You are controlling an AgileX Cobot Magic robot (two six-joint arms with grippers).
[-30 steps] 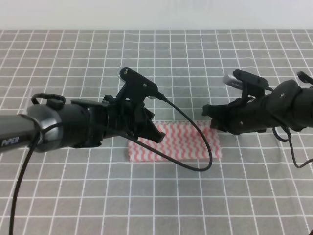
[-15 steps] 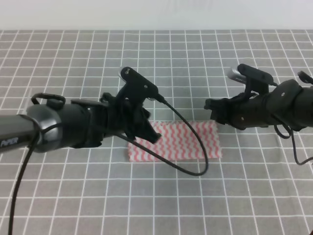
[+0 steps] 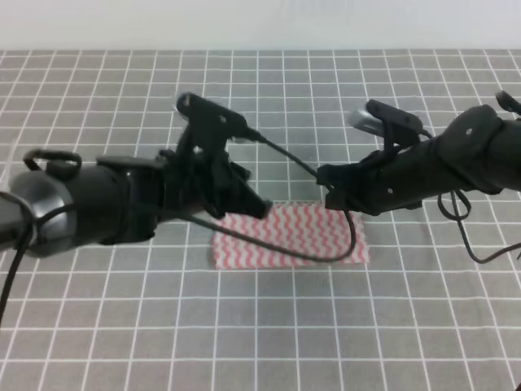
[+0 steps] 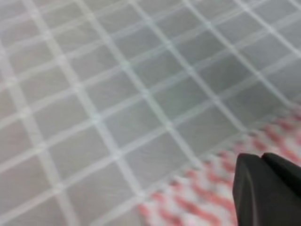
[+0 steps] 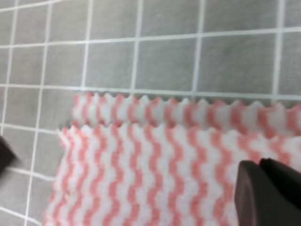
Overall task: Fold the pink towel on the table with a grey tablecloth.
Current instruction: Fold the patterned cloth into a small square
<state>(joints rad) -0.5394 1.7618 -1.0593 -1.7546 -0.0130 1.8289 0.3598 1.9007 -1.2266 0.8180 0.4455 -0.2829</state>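
Observation:
The pink towel [image 3: 289,236] lies folded into a wide strip on the table with a grey tablecloth [image 3: 366,326]. In the right wrist view the pink towel [image 5: 155,155] shows two layers, with the lower one's zigzag edge sticking out along the far side. My left gripper [image 3: 259,207] hovers over the strip's left end, and its dark fingertips [image 4: 268,188] sit together above the blurred pink towel [image 4: 202,197]. The right gripper [image 3: 327,187] hangs over the strip's upper right part. Its fingertips [image 5: 265,188] are spread apart with nothing between them.
A black cable [image 3: 326,252] from the left arm droops across the towel. The grid-printed cloth stretches in all directions around the towel, and a pale wall [image 3: 260,24] borders its far edge.
The left arm has pulled back to the left and risen a little. The right arm has swung left over the towel's right end. The towel has stayed in place.

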